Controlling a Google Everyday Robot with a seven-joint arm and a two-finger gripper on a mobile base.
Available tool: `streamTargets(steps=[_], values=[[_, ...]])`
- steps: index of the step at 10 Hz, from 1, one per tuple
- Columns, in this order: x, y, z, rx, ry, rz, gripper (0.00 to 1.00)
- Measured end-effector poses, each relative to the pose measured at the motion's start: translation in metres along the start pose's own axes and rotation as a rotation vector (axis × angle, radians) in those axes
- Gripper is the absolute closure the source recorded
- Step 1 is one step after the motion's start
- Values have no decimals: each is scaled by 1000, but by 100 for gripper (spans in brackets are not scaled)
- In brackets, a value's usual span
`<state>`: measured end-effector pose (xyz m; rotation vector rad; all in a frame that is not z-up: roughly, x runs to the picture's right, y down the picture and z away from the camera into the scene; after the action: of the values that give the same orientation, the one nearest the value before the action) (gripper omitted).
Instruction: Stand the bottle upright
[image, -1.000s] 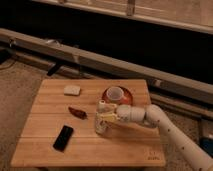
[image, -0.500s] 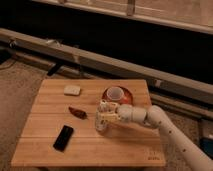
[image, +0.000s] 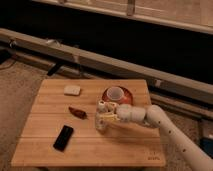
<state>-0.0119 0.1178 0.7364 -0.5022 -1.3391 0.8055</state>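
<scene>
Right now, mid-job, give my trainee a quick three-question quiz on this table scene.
1. True or false: the gripper is at the bottle near the table's middle.
2. Which lies nearest the front-left corner? A) black phone B) white block C) bowl
3. Fill in: the small red-brown item lies to the bottle's ____ in the image.

Key: 1 true; 2 A; 3 left.

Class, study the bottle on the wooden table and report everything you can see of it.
The bottle is small and pale, whitish with yellowish marks, apparently plastic. It stands roughly upright near the middle of the wooden table, just in front of the red bowl. The gripper is right at it from the right, hiding part of its side. Its cap is unclear.
</scene>
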Motion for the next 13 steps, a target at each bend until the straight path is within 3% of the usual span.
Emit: streamTargets(steps=[7,13], values=[[2,4,5,-6,38,-53,99],[13,11,15,-30,55,-36,43]])
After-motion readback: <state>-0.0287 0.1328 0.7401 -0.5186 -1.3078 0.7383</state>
